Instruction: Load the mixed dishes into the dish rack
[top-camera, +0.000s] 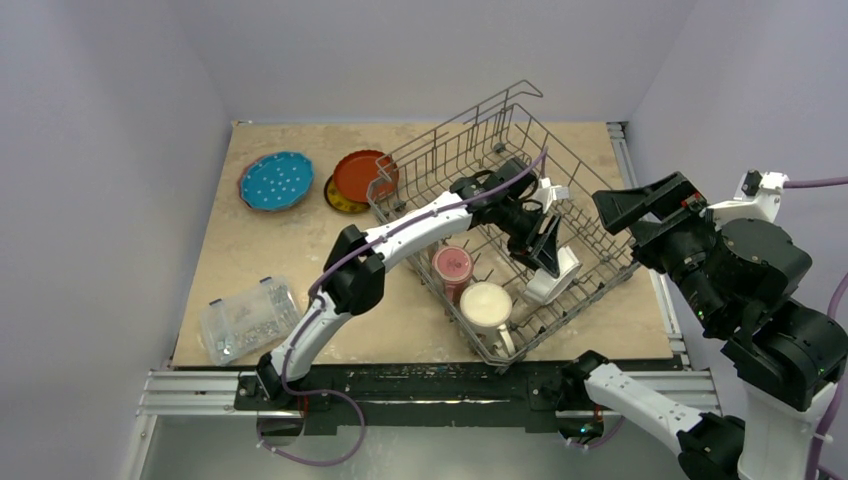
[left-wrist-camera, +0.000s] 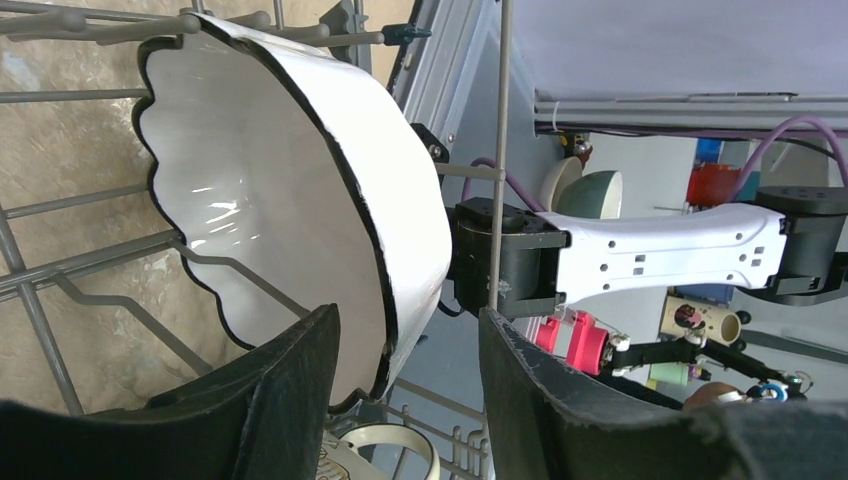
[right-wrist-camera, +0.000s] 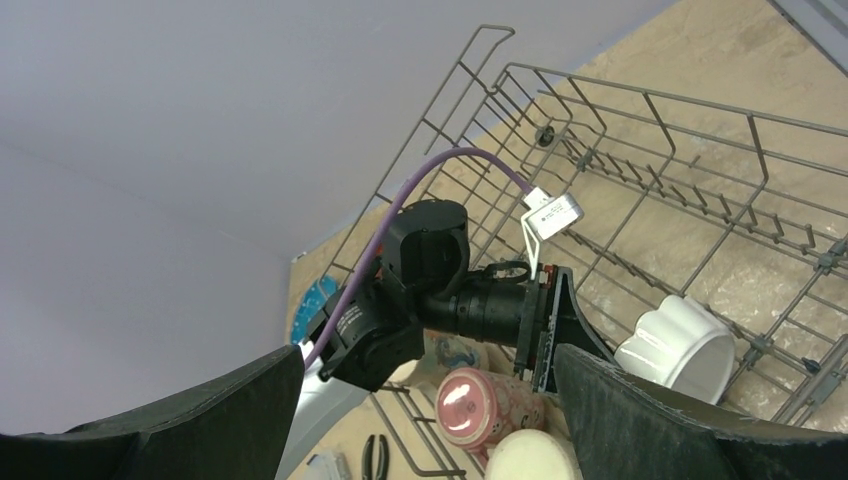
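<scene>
White fluted bowl on its side among the tines by the near-right wall of the dish rack. Left gripper astride its rim, fingers parted, gap on the outer side. Maroon mug and cream mug upside down near the rack's near corner. Right gripper spread wide, empty, beyond the table's right edge. Blue dotted plate and red-orange plate at far left; clear box near-left corner.

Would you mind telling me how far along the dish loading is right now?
Done: the pink mug and cream mug sit in the rack. In hand: the white bowl stands on edge there, the left gripper open around its rim. Left: the blue plate, red plate and yellow plate lie on the table. The right gripper is open, empty.
</scene>
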